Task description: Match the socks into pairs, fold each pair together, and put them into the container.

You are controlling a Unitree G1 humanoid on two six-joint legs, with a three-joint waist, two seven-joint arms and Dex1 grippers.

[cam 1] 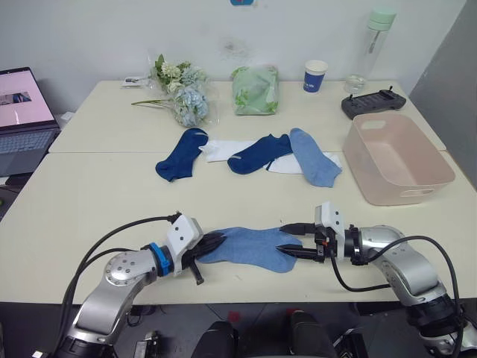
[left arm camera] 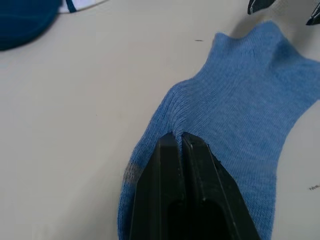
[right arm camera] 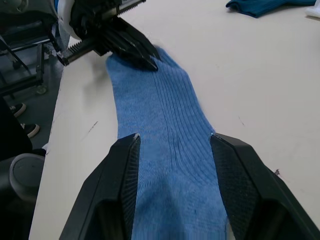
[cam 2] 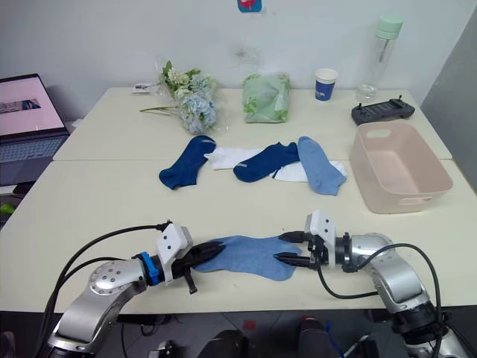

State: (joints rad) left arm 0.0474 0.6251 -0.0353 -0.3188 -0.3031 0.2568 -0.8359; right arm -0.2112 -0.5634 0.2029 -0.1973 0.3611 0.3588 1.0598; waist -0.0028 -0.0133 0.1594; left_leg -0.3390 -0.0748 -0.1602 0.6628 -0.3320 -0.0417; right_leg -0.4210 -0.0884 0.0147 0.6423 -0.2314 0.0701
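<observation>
**One light blue sock held at one end**

One light blue sock [cam 1: 250, 247] lies flat at the near edge of the counter [cam 1: 104, 194]. My left fingers [left arm camera: 181, 150] are pinched tight on one end, I think to keep it from sliding. My right fingers [right arm camera: 125, 170] are spread wide over the other end, one on each side, not touching it yet. The other socks [cam 1: 257, 155] lie farther back, beside the pink tub [cam 1: 395, 190].

Head eyes: high, looking forward and down over the table [cam 1: 97, 201] to the back wall.
Left wrist: close along its fingers [left arm camera: 182, 190] onto the light blue sock [left arm camera: 240, 115].
Right wrist: close, facing the left gripper [right arm camera: 145, 55].
Shared: that sock.
</observation>
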